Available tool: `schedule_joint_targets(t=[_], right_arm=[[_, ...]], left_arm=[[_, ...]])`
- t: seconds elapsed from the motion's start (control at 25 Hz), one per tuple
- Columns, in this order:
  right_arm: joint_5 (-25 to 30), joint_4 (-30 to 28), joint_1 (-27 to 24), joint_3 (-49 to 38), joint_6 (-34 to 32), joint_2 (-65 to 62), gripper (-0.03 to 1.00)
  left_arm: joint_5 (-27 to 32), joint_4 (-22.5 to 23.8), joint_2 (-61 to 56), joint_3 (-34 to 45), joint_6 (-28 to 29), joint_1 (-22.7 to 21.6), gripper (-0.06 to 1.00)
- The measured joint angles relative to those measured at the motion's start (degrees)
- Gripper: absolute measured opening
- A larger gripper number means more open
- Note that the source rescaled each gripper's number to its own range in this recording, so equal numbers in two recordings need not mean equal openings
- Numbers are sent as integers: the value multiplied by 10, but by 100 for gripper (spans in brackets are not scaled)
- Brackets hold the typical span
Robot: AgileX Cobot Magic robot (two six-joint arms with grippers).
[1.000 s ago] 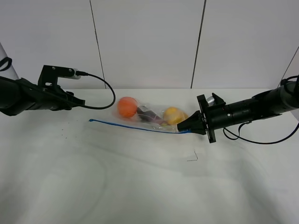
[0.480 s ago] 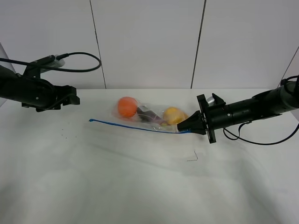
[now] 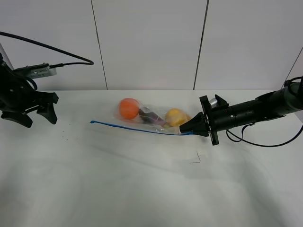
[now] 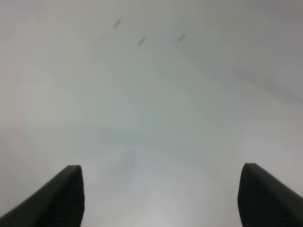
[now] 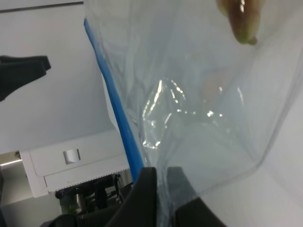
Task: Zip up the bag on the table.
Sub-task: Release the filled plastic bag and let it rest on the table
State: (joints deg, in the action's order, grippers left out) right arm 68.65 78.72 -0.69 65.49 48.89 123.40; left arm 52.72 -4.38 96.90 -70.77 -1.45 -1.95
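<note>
White wall panels (image 3: 147, 42) back a plain white desk (image 3: 142, 189), and one bag (image 3: 142, 122) lies on it toward 12 o'clock from the desk's middle, its blue zipper strip (image 3: 132, 126) running along its 6 o'clock edge. Through the clear film show three fruits: one orange fruit (image 3: 128, 108) at the 9 o'clock end, one purple fruit (image 3: 150, 116) in the middle and one yellow fruit (image 3: 174, 116) toward 3 o'clock. Of the two grippers, the right gripper (image 3: 188, 129) is pinched closed on the bag's 3 o'clock corner, and the right wrist view shows film and strip caught between its fingers. The left gripper (image 3: 40, 119) hangs spread wide and empty, well apart at the bag's 9 o'clock. The bag looks light, thin, crinkly and slippery, likely to slide or bunch if pushed, with the fruit its only weight. The stiffer strip seems the best hold, taken at its free 9 o'clock tip.
</note>
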Motion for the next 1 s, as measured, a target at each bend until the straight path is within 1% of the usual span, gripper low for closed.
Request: schedule_joint_targets(t=[0.16,0.28,0.56,0.72,0.8,0.92,1.0], right_arm=[[0,0,0,0,0,0,0],[0,0,0,0,0,0,0],[0,0,0,0,0,0,0],[0,0,0,0,0,0,0],[0,0,0,0,0,0,0],[0,0,0,0,0,0,0],[0,-1,0,0,0,0,0]], left_arm=[[20,8,0,-4,3,0,97],[25,9,0,-4,-11,0,96],[75,9,0,-4,-19,0,96],[133,10,0,-4,-62,0,96],[137,10,-5,-3,-73,0,96],[137,10,-22,5,-67,0,96],[137,10,-42,19,-50,0,96]])
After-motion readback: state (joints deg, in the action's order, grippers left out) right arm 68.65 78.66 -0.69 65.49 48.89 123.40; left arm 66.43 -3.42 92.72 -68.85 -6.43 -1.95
